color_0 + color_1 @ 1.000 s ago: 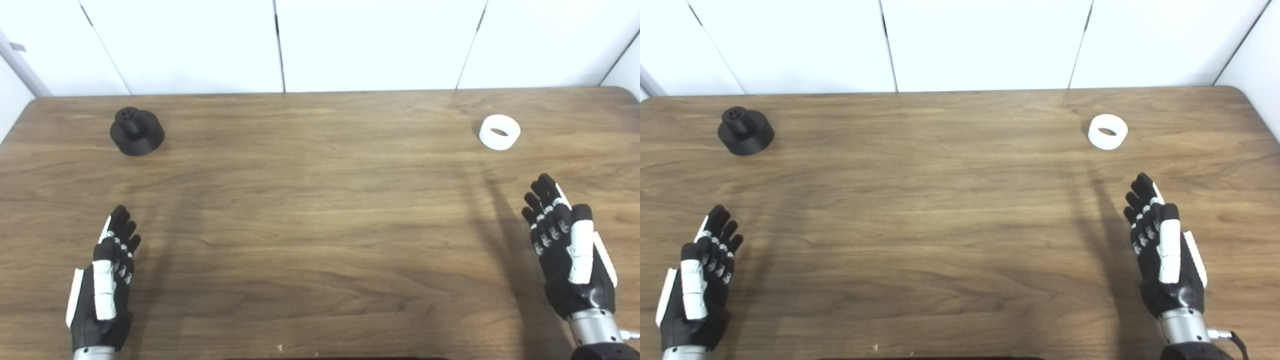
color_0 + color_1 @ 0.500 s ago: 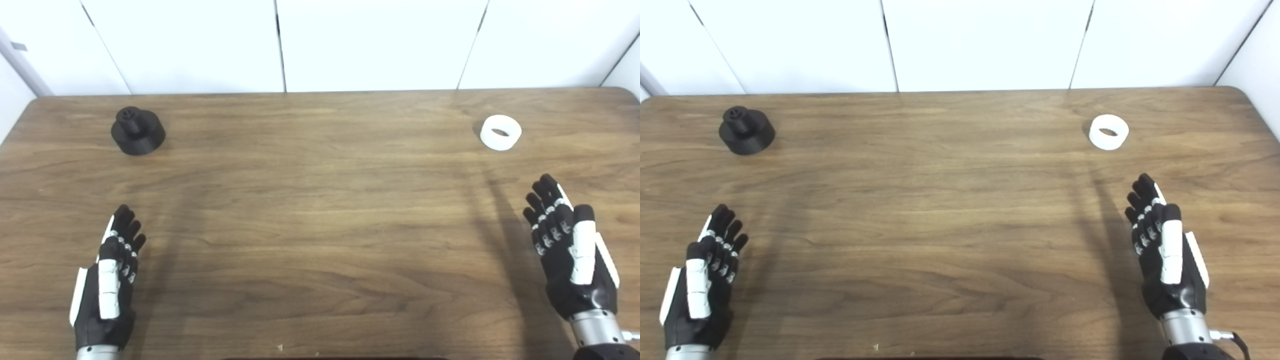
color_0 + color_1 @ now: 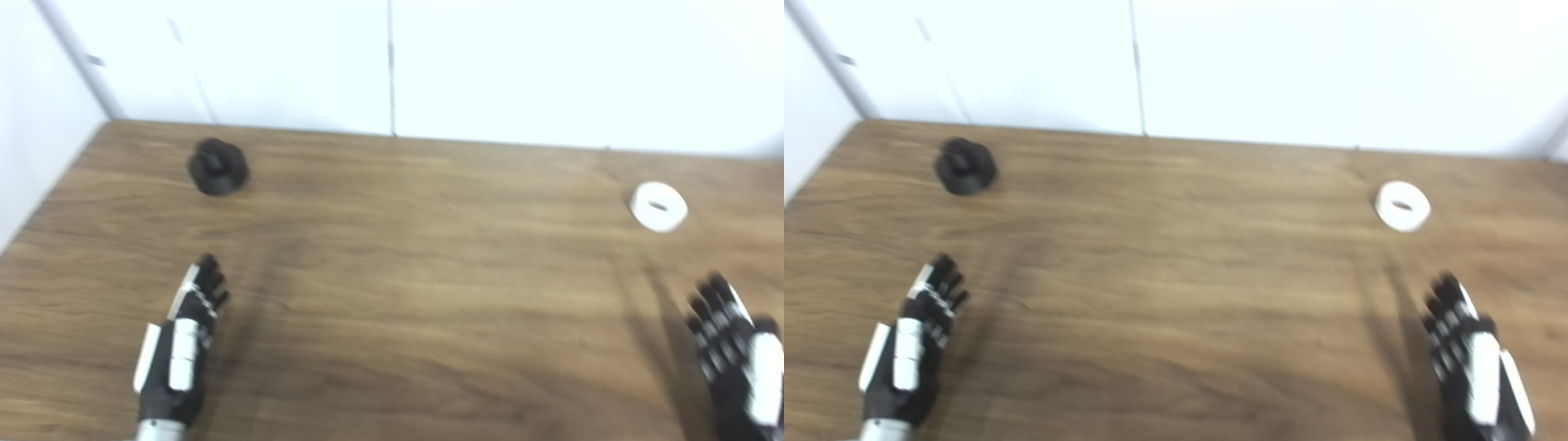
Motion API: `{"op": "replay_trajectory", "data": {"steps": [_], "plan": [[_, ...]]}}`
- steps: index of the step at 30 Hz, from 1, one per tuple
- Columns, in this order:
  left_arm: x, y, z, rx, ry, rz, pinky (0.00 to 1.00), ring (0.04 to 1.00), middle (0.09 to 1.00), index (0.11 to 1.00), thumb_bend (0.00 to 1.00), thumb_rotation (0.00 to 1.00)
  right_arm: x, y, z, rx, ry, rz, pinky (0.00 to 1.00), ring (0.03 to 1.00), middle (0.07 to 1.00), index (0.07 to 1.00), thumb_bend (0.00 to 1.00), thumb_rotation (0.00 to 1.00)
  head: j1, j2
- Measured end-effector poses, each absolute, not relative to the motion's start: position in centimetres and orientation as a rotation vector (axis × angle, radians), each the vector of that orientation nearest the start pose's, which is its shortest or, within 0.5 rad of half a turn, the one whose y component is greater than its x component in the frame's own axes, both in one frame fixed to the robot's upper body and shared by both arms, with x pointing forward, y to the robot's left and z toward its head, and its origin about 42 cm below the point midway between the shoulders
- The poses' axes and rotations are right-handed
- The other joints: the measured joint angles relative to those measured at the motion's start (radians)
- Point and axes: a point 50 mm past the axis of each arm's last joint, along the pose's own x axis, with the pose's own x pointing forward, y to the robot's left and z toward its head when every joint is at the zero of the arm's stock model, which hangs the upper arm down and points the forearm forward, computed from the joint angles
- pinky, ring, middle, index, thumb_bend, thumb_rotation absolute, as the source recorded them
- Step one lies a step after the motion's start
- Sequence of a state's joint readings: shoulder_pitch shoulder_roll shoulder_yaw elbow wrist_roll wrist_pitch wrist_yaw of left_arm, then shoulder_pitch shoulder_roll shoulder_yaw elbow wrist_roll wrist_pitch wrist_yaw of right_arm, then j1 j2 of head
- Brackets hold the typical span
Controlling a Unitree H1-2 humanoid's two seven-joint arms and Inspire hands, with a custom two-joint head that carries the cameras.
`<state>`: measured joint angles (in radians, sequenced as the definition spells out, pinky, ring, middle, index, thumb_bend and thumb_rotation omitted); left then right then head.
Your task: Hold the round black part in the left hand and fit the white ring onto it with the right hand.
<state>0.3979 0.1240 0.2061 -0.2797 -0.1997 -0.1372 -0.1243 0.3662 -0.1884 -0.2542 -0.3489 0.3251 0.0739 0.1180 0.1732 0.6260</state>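
resting apart on table [image 3: 404, 257]: black part [image 3: 218, 167], white ring [image 3: 658, 206].

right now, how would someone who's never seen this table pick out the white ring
On the wooden table, look to the far right side, ahead of the open right hand. The white ring lies flat there alone, the only white thing on the wood; the round black part sits far left.

Black round part [image 3: 217, 166], white ring [image 3: 658, 206], brown wood-grain table [image 3: 416, 263], white wall [image 3: 490, 67].

Left robot hand [image 3: 177, 349] and right robot hand [image 3: 1473, 367] both empty, fingers extended, low and well apart.
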Motion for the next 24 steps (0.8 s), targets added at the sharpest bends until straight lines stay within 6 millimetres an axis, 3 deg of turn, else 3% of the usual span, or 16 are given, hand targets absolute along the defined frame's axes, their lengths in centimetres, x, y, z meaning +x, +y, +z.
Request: {"op": "replay_trajectory", "data": {"steps": [6, 9, 13, 24], "plan": [[14.4, 31.0, 10.5, 0.033, -0.068, 0.144, 0.95, 0.971, 0.98, 0.954, 0.64, 0.92, 15.5, -33.8, 12.6, 0.052, 0.015, -0.128, 1.0, 1.0, 0.991, 0.98, 0.66, 1.0, 0.035, -0.037], [14.5, 30.7, 10.4, 0.062, -0.073, 0.14, 0.95, 0.978, 0.984, 0.96, 0.63, 0.93, 15.5, -34.0, 12.0, 0.046, 0.013, -0.126, 1.0, 1.0, 0.978, 0.967, 0.66, 1.0, 0.071, -0.083], [14.5, 30.4, 10.2, 0.066, -0.082, 0.136, 0.97, 0.98, 0.986, 0.965, 0.66, 0.92, 15.6, -34.2, 11.4, 0.044, 0.002, -0.127, 1.0, 0.994, 0.969, 0.95, 0.61, 1.0, 0.083, -0.1], [14.4, 30.3, 9.9, 0.078, -0.104, 0.135, 1.0, 0.992, 0.991, 0.969, 0.67, 0.9, 16.2, -34.4, 10.9, 0.045, -0.015, -0.129, 1.0, 1.0, 0.971, 0.943, 0.61, 1.0, 0.101, -0.117]]}}
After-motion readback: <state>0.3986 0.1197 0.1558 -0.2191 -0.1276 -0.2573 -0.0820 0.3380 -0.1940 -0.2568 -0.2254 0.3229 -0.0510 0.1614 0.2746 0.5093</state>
